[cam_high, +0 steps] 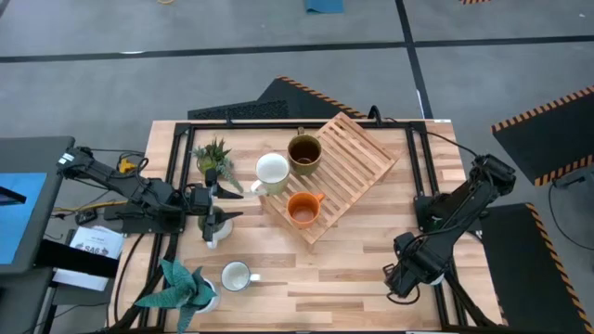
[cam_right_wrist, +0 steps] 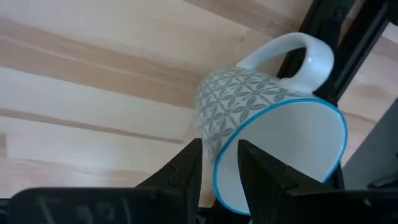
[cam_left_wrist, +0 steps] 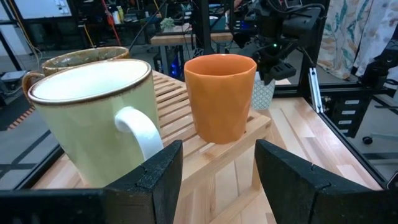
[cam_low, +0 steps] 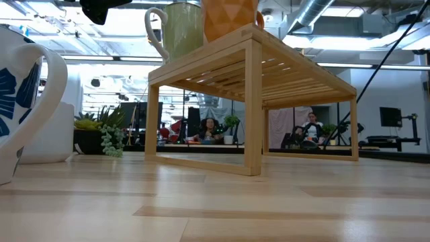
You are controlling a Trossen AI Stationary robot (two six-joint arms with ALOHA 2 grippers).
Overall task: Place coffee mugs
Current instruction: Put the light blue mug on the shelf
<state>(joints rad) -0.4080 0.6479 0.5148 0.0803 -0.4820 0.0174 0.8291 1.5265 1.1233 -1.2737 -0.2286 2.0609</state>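
Patterned mug (cam_right_wrist: 267, 124) with blue rim, seemingly tilted, rim between right tool's fingers, left tool (cam_left_wrist: 217, 171) wide

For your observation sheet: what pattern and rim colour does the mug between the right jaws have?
Grey leaf-lattice pattern on white, with a blue rim; the mug shows best in the right wrist view.

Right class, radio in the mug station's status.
Left tool open, facing pale green ceramic mug on slatted wooden rack. Right tool part open around patterned white mug's rim.
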